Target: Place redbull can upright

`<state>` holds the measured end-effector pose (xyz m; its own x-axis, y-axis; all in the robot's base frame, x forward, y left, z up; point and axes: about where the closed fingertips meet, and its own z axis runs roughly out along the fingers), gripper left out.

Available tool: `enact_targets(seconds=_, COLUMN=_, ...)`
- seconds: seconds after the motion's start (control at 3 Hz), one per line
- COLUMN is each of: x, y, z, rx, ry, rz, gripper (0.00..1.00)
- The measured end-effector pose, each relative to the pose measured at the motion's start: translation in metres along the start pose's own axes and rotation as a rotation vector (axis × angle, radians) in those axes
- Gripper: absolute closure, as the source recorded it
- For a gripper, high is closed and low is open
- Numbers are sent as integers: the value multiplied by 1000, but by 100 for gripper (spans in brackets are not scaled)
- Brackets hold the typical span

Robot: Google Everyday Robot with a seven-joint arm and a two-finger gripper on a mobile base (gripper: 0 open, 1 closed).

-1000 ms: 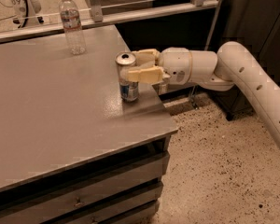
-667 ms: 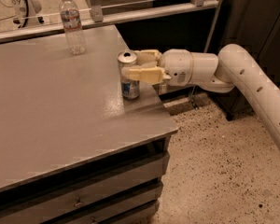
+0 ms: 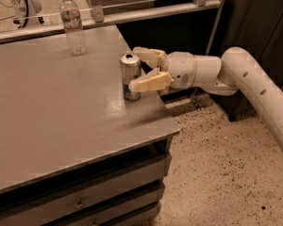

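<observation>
The redbull can (image 3: 130, 69) stands upright on the grey table (image 3: 61, 107) near its right edge, silver top with pull tab facing up. My gripper (image 3: 133, 68) reaches in from the right at can height. Its cream fingers (image 3: 151, 82) stand on either side of the can, one behind it and one in front. The jaws look spread much wider than the can, so the gripper is open around it.
A clear plastic water bottle (image 3: 73, 24) with a white cap stands at the table's far side. Drawers (image 3: 85, 199) sit under the tabletop. A metal rail (image 3: 146, 11) runs behind the table. Speckled floor (image 3: 217, 173) lies to the right.
The near finger has moved away from the can, so the jaws have widened. The can stays upright in the same spot on the table.
</observation>
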<state>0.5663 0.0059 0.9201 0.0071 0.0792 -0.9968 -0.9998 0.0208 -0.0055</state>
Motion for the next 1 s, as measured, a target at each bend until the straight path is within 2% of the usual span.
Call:
enact_targets(seconds=0.33, x=-8, y=4, z=-6, rx=17, ry=20, rz=-12, gripper=0)
enact_targets(seconds=0.67, x=-40, y=21, z=-27, rx=59, ry=79, rz=-62, gripper=0)
enact_targets(seconds=1.0, x=-46, y=24, z=-27, rx=62, ry=87, rz=-73, gripper=0)
